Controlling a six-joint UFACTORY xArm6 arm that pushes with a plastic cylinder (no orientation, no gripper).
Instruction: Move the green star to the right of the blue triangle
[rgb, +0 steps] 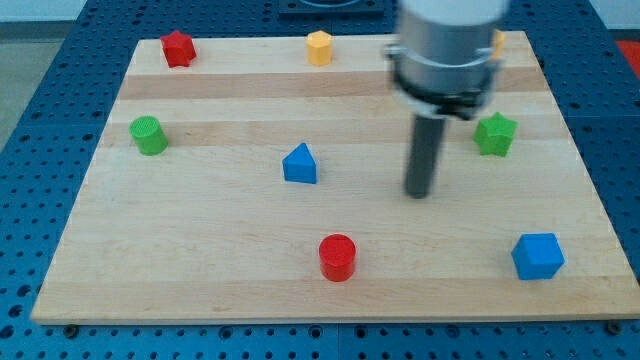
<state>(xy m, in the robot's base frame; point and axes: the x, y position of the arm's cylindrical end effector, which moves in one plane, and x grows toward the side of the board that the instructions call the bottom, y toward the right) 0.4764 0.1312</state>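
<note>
Pincer there is none, so no state to tell: my tip (418, 194) rests between blue triangle (300, 164) and green star (495, 134), seemingly misplaced for pushing the star toward the view's left.

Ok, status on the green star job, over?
My tip between blue triangle and green star, touching neither. Star up-right of tip. Path leftward unblocked.

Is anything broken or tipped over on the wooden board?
Nothing stands out. The blocks I can see sit flat and apart on the board. My tip is between the blue triangle and green star, touching neither.
</note>
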